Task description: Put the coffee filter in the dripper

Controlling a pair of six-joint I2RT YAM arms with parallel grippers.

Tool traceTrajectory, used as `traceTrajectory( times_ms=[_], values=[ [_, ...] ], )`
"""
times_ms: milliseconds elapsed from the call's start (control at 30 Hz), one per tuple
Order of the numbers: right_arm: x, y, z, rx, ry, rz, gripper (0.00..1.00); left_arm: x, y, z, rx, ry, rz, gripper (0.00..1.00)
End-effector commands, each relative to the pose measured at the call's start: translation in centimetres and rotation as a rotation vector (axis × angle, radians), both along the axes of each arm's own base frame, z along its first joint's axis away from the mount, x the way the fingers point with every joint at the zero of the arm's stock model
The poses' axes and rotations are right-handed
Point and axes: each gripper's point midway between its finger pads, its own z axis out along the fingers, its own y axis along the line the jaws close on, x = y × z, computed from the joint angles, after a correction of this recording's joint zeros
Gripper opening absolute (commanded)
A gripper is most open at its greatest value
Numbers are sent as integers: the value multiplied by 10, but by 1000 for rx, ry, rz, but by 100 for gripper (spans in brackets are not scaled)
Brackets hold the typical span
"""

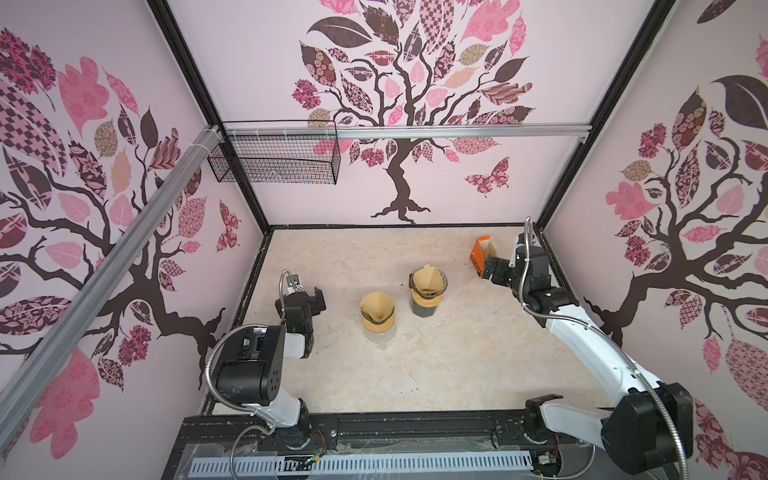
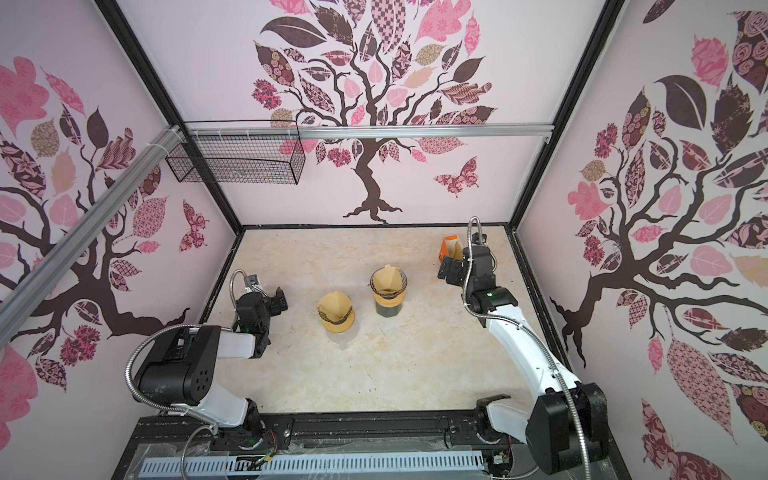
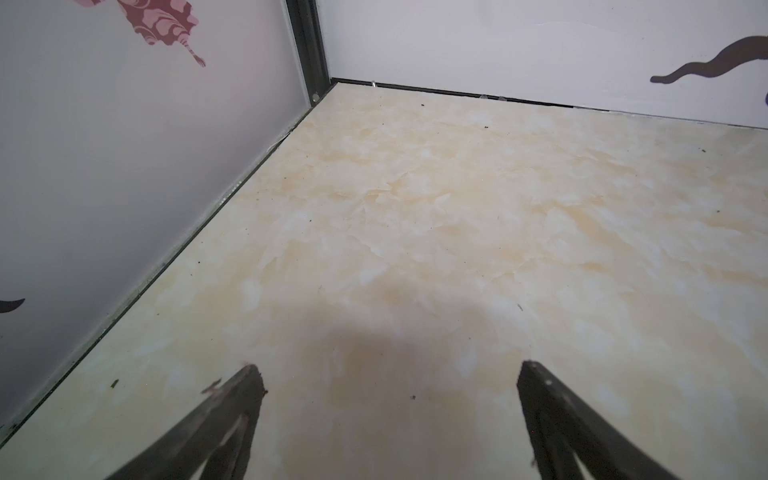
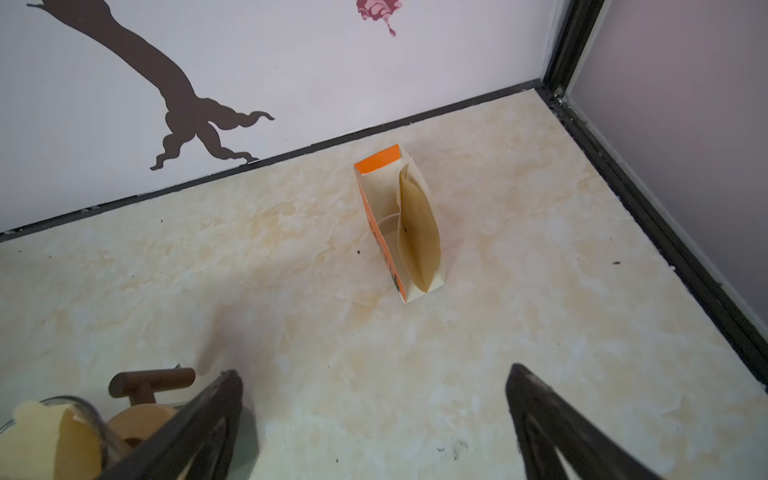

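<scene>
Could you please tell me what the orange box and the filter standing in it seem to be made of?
The box: thin card, it seems; matte, printed orange outside, plain cream inside, with sharp folded edges. The filter: probably unbleached paper; matte tan, thin, creased along one fold.

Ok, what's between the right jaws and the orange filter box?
Just bare tabletop, in the right wrist view; the right gripper has open jaws facing the orange filter box.

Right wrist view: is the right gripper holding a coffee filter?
No, the right gripper is open and empty, while the coffee filter stands in the orange box beyond it.
</scene>
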Motion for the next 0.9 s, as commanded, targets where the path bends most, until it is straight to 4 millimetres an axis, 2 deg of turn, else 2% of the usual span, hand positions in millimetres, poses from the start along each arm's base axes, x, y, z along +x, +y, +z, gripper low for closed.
traceTrajectory(
  times_ms=[0,100,233,433,533,667,733,833,867],
  values=[
    [11,-19,11,-13,-157,-48,100,4,-1,24,16,-103,-3,98],
    [5,-23,-6,-76,-225,-28,100,4,-2,24,20,-98,-7,98],
    [1,-42,-37,-81,-212,-46,100,4,-2,25,20,-103,-6,98],
    [-16,-50,-74,-148,-226,-34,100,4,-2,24,22,-101,0,98],
    [-21,-55,-85,-138,-266,-45,100,4,-2,25,22,-104,0,98],
    [-8,-44,-86,-124,-301,29,100,5,-2,25,22,-110,-3,98],
    [-1,-39,-95,-122,-275,58,100,5,-3,25,21,-109,-5,98],
    [-6,-41,-107,-121,-301,45,100,5,-2,25,21,-109,-2,98],
    [-6,-42,-105,-123,-325,35,100,5,-2,25,20,-110,-2,98]
  ],
)
